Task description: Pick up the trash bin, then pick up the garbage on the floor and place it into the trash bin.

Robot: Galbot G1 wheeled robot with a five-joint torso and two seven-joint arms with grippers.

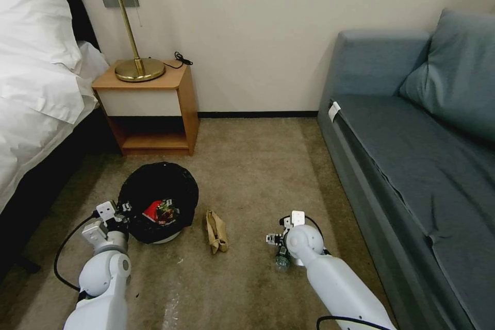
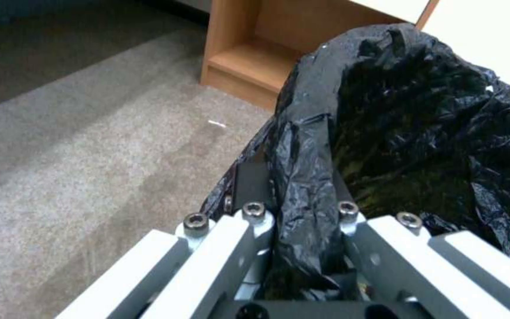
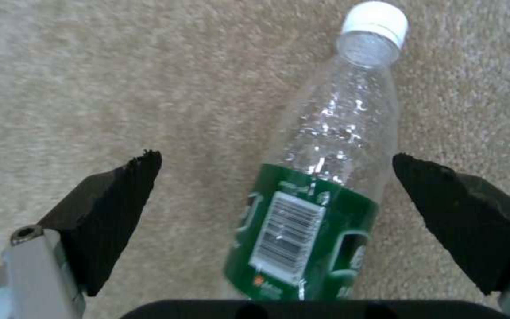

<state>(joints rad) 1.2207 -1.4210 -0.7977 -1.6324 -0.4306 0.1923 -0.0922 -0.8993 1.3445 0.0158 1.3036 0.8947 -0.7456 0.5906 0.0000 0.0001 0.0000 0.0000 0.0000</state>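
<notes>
right wrist view puts the right gripper [image 3: 276,195] low over the tan carpet [image 3: 119,79] with its black pads [image 3: 113,195] spread wide, straddling the small clear plastic bottle with a white cap and green label [image 3: 320,177], which lies on its side between them, touching neither. the bottle sits nearer one pad than the other, so on closing the near pad could meet it first and roll or skid the smooth round body away; the label band looks like the firmer place to grip, while the thin clear wall may buckle. in the head view the left gripper [image 1: 119,211] is clamped on the rim of the small round white bin lined with a crinkly black plastic bag [image 1: 157,193], its fingers [image 2: 255,212] pinching a fold of liner. if the grip is mostly on the bag, the bin could tilt or slip free. a flat red snack packet [image 1: 152,210] and a gold-and-dark wrapper [image 1: 168,212] lie inside; the crumpled tan paper bag [image 1: 216,231] lies on the carpet just beside the bin.
</notes>
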